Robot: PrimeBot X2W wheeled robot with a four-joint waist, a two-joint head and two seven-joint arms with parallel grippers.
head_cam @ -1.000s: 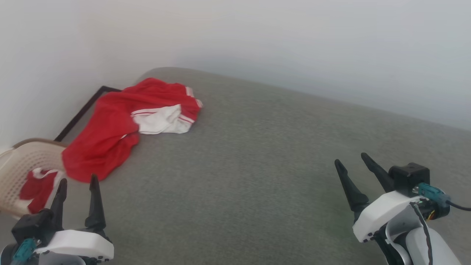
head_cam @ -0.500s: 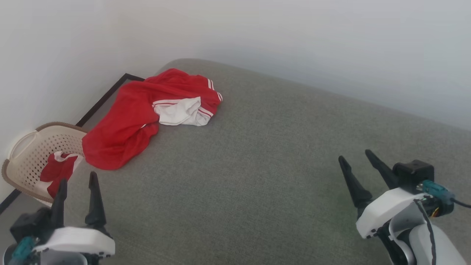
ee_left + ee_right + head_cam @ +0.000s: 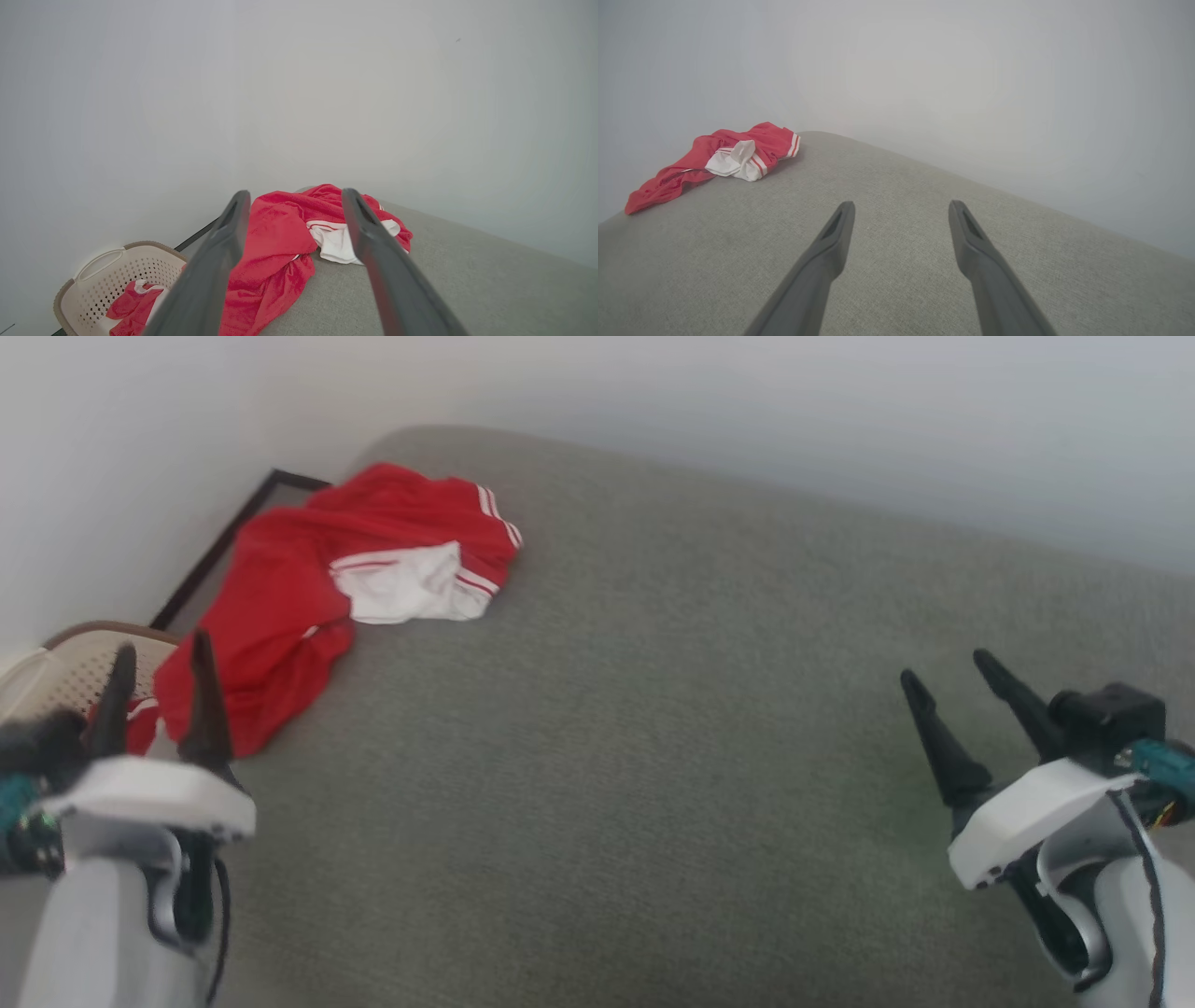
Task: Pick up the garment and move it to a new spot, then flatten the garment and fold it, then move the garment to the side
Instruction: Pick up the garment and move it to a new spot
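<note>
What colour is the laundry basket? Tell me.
Laundry basket: beige with a brown rim; best in the left wrist view.

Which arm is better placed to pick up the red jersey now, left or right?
Left, probably. The left gripper is open, close to the jersey and pointing at it; the right gripper is far across the grey surface.

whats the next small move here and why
Probably extend the open left end effector forward toward the garment: it lies crumpled and ungrasped at the far left corner of the grey surface, straight ahead in the left wrist view, while the open right end effector sits far off.
</note>
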